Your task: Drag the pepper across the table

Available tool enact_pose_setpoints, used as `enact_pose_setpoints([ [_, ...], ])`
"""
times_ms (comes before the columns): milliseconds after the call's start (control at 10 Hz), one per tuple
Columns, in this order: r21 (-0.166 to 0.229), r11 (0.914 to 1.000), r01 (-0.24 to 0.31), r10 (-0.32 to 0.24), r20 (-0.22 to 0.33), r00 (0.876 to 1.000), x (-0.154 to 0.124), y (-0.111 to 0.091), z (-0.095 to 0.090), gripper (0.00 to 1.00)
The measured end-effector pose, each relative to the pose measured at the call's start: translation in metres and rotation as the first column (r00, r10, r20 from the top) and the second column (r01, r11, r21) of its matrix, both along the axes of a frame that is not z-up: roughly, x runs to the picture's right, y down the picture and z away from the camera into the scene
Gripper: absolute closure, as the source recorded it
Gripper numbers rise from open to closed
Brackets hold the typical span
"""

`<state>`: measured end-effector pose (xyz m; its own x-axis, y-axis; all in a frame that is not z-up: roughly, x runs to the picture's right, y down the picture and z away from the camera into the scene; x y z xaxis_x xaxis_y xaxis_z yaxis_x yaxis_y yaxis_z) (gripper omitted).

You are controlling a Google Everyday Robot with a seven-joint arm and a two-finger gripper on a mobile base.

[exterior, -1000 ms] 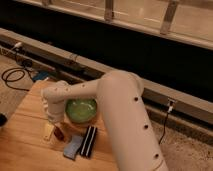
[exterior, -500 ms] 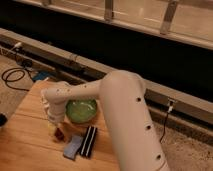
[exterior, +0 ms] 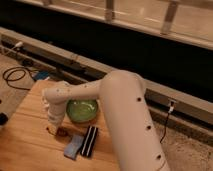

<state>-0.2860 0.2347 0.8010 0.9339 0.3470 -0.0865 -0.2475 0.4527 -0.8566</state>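
The pepper (exterior: 62, 132) is a small dark red object lying on the light wooden table (exterior: 27, 142), in front of the green bowl. My gripper (exterior: 52, 126) hangs down from the white wrist at the table's middle. Its tip reaches the tabletop just left of the pepper, close beside it or touching it. The thick white arm (exterior: 125, 110) reaches in from the right and hides the table's right part.
A green bowl (exterior: 81, 110) stands just behind the pepper. A black-and-white striped block (exterior: 90, 141) and a grey-blue flat object (exterior: 73, 146) lie right of the pepper towards the front. Cables (exterior: 15, 75) lie on the floor at the left.
The gripper has come down a little and closer to the pepper. The pepper has turned and shifted a little; the bowl and block have not visibly moved.
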Motion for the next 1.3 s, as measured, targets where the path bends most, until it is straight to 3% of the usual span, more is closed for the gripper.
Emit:
enact_pose_setpoints([
  [300,0.119,0.9924,-0.029,0.024,0.047,0.999,-0.005,-0.017,-0.027,1.0],
  [500,0.217,0.9753,-0.039,0.024,0.074,0.997,-0.004,-0.046,-0.054,1.0],
  [600,0.242,0.9695,-0.039,0.02,0.08,0.997,-0.005,-0.053,-0.059,1.0],
  [900,0.243,0.9698,-0.02,0.0,0.084,0.996,-0.012,-0.061,-0.06,1.0],
  [1300,0.194,0.9801,0.041,-0.056,0.071,0.996,-0.024,-0.031,-0.014,1.0],
])
